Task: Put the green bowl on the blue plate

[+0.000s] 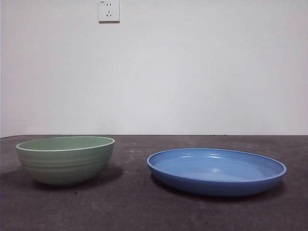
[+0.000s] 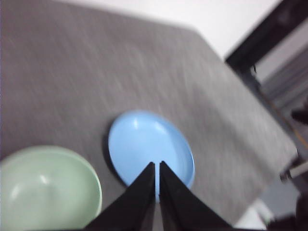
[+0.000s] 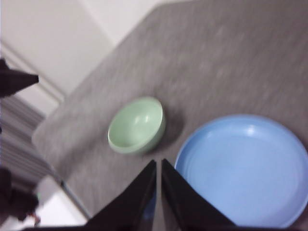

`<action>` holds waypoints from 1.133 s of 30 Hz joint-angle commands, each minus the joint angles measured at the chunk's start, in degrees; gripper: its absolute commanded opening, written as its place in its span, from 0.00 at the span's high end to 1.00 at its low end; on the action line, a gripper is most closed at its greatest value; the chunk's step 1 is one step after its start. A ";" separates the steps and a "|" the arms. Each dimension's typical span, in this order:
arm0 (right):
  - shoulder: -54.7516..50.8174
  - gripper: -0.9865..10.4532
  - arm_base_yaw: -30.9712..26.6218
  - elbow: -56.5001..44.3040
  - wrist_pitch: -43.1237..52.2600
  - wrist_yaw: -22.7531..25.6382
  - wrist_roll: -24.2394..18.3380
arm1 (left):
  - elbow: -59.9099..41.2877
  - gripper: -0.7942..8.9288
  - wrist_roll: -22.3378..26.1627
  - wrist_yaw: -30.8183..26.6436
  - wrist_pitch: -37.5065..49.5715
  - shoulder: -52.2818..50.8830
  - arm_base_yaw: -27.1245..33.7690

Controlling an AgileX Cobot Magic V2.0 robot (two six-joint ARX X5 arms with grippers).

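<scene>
Both arms hang high over the desk [image 1: 144,207]. The left end effector [image 2: 157,166] and right end effector [image 3: 158,163] are pinched narrow, empty. The green bowl [image 1: 66,159] sits beside the blue plate [image 1: 216,171], apart.

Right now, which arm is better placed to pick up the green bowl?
Probably the left. The green bowl looms large beside the left gripper; the right gripper sees it smaller, farther off, nearer the blue plate.
</scene>
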 commanded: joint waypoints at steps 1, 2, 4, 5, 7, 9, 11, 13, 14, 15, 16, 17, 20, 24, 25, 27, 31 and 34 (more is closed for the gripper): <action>1.49 0.90 0.66 0.68 -1.44 -0.26 -4.63 | 0.79 0.90 4.09 0.59 -1.97 1.27 -1.38; 1.55 0.90 0.70 0.68 -1.92 -0.20 -4.96 | 0.79 0.89 4.48 0.59 -2.47 1.42 -1.60; 1.60 0.90 0.70 0.68 -2.10 -0.13 -5.42 | 0.79 0.89 4.81 0.59 -2.67 1.60 -1.70; 1.57 0.90 0.70 0.68 -2.08 -0.11 -5.53 | 0.79 0.89 4.85 0.57 -2.34 1.60 -1.68; 1.55 0.90 0.68 0.68 -2.08 -0.07 -5.60 | 0.79 0.88 5.01 0.57 -1.38 1.60 -1.68; 1.55 0.89 0.68 0.68 -2.08 -0.07 -5.57 | 0.79 0.82 5.51 0.57 -0.96 1.60 -1.68; 1.55 0.81 0.68 0.68 -2.08 -0.02 -5.53 | 0.79 0.67 5.90 0.48 -0.90 1.60 -1.68; 1.55 0.64 0.68 0.68 -2.08 0.26 -5.51 | 0.79 0.46 6.21 0.37 -0.90 1.60 -1.68; 1.55 0.56 0.68 0.68 -2.10 0.42 -5.51 | 0.79 0.38 6.51 0.33 -0.85 1.60 -1.68; 1.55 0.50 0.68 0.68 -2.08 0.39 -5.51 | 0.79 0.31 7.28 0.02 -0.83 1.60 -1.68; 1.55 0.46 0.68 0.68 -2.08 0.39 -5.51 | 0.79 0.25 7.74 -0.72 -0.83 1.60 -1.68; 1.55 0.44 0.68 0.68 -2.08 0.39 -5.51 | 0.79 0.21 7.98 -1.68 -0.83 1.60 -1.68; 1.55 0.44 0.68 0.68 -2.08 0.39 -5.51 | 0.79 0.18 7.98 -5.31 -0.85 1.60 -1.68; 1.53 0.44 0.68 0.68 -2.03 0.35 -5.55 | 0.79 0.18 7.61 -7.26 -1.31 1.77 -1.64; 1.53 0.44 0.68 0.68 -2.03 0.35 -5.55 | 0.79 0.18 7.02 -7.30 -1.70 2.14 -1.53; 1.53 0.44 0.68 0.68 -1.81 0.33 -5.55 | 0.79 0.18 6.51 -7.32 -2.54 3.17 -1.09; 1.42 0.44 0.68 0.68 -1.66 0.33 -5.51 | 0.79 0.18 4.68 -7.30 -4.33 7.26 0.76; 1.38 0.44 0.68 0.68 -1.70 0.31 -5.35 | 0.79 0.18 3.98 -7.32 -5.35 11.56 2.47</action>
